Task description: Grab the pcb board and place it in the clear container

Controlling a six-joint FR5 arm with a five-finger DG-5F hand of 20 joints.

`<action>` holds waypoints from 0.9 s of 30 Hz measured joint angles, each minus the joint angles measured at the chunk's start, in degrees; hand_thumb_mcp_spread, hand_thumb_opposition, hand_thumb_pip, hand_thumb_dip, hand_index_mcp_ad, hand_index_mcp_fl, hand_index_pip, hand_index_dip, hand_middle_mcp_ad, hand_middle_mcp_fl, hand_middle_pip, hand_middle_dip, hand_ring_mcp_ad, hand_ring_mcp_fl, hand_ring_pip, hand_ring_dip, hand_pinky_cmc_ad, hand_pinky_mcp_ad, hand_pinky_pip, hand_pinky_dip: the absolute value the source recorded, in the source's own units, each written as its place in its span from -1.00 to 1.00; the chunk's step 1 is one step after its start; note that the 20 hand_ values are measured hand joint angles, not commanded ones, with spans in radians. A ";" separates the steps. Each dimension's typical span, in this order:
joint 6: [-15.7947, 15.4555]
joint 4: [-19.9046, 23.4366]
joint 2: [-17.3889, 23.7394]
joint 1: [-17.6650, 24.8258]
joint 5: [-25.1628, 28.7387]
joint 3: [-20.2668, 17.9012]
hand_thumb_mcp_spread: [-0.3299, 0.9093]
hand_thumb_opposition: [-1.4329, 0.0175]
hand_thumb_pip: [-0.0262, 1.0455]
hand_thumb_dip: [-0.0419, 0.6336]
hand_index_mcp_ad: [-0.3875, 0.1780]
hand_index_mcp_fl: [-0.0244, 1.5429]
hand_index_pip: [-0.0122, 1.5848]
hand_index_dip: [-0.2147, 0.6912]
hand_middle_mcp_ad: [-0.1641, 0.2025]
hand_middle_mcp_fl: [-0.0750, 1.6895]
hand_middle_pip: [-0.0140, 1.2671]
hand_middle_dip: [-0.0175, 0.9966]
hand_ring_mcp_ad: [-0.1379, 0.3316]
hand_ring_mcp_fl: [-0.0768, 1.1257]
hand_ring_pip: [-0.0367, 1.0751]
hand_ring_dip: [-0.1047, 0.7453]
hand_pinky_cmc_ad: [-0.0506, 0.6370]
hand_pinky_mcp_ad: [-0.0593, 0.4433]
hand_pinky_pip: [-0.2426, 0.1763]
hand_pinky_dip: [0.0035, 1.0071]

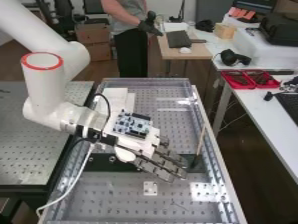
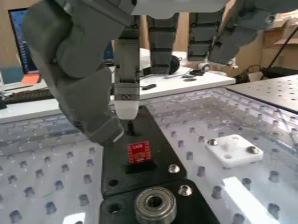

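The hand (image 1: pixel 161 163) is over the middle of the bench in the high view, its fingers extended and relaxed with nothing held. Seen from the wrist, the hand (image 2: pixel 74 92) hangs above a black plate (image 2: pixel 163 174), thumb apart from the fingers. A small red pcb board (image 2: pixel 139 152) stands on that plate at a dark slot, a little away from the thumb tip and not touched. A blue circuit board (image 1: pixel 132 124) is fixed on top of the hand's mount. I cannot make out a separate clear container.
A metal cylinder (image 2: pixel 155 204) sits on the black plate. Beside the plate is a white block (image 2: pixel 234 150) with screws. A thin brown rod (image 1: pixel 201 140) rises near the bench's right side. The perforated bench has a clear, shiny surface (image 1: pixel 106 197). Red trays (image 1: pixel 249 79) lie on the side table.
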 joint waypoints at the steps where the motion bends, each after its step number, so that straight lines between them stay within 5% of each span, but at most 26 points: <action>1: -0.03 0.02 -0.24 -0.18 0.00 0.05 0.29 -0.23 0.31 -0.05 0.15 -0.90 0.97 -0.11 0.21 -0.78 -0.78 -0.66 0.32 -0.86 -0.77 -0.72 -0.14 -0.23 -0.18 -0.57; 27: -0.17 1.41 -2.06 -1.26 -1.65 0.56 0.29 -0.23 0.31 -0.05 0.14 -0.81 0.97 -0.13 0.23 -0.76 -0.78 -0.64 0.32 -0.84 -0.78 -0.70 -0.09 -0.22 -0.12 -0.56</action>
